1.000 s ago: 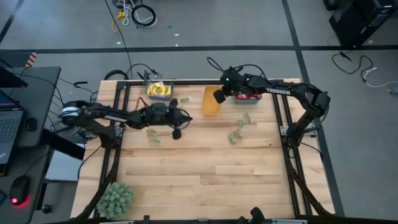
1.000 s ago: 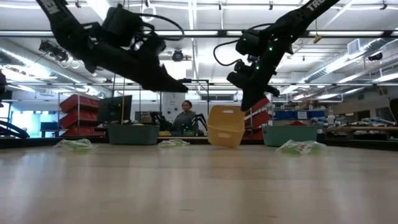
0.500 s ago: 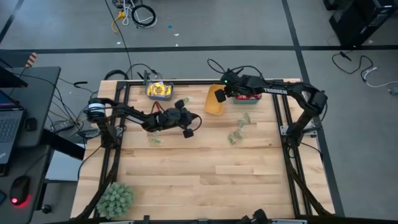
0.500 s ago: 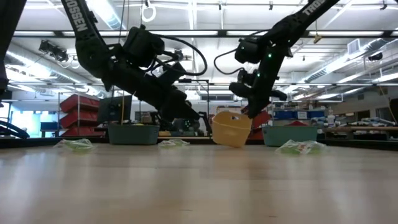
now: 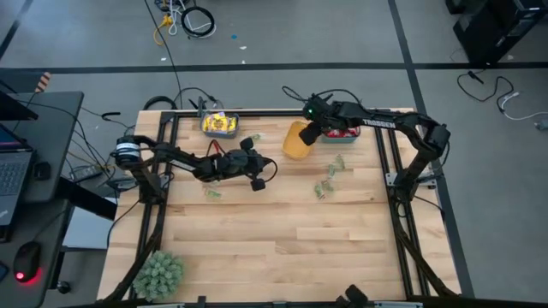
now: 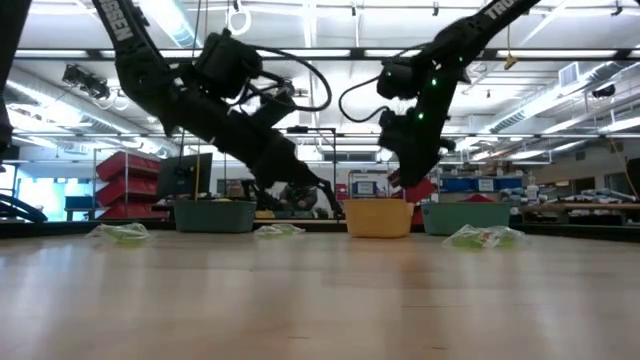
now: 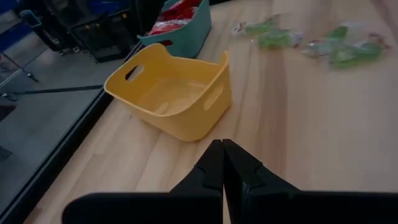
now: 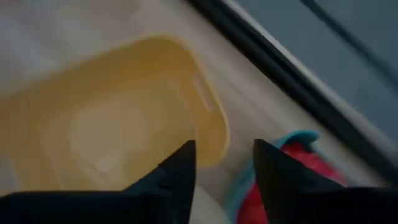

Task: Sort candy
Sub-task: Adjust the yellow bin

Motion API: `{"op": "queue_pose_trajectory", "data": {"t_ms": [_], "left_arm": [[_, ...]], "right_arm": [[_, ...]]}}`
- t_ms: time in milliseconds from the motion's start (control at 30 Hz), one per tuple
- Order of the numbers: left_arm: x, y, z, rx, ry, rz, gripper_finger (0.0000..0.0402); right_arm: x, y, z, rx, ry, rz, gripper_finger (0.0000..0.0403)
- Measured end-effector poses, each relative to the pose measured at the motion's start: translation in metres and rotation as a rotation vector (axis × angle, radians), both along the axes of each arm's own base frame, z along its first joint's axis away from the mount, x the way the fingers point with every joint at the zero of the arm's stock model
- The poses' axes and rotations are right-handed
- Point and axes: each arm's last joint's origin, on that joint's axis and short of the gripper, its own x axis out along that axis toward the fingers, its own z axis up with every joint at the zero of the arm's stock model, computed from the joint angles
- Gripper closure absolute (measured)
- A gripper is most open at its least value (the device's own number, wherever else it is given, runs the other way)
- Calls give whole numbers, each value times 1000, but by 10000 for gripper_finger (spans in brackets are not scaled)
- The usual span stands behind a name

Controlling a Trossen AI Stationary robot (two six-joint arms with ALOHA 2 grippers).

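Two grippers seen | left gripper (image 5: 256,181) pinched shut, empty, 7 o'clock of yellow bin (image 5: 296,139) | right gripper (image 8: 222,163) parted, nothing held, over bin rim | green candy (image 5: 329,178) scattered 4 o'clock of bin

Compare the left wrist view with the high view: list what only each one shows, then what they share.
Only the left wrist view: the yellow bin's empty inside, and the left pincer shut.

Only the high view: the teal bin of yellow candy, the fuzzy plant, and the right pincer at the yellow bin's edge.

Both: yellow bin, red candy bin, green candy.
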Motion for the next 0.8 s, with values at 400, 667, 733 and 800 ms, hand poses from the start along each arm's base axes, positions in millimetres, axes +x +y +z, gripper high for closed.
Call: {"op": "queue_pose_trajectory", "data": {"t_ms": [400,667,733,800], "left_arm": [[-42,-18,16,-29,-54,-57,402],[-64,-23,16,-47,-81,-53,402],[-66,-24,16,-47,-82,-56,402],[-66,-24,16,-44,-83,-51,402]], "right_arm": [[14,70,-7,30,356,912,246],[20,78,-8,33,328,959,361],[20,79,-9,45,317,985,392],[20,78,-10,50,321,1001,393]]}}
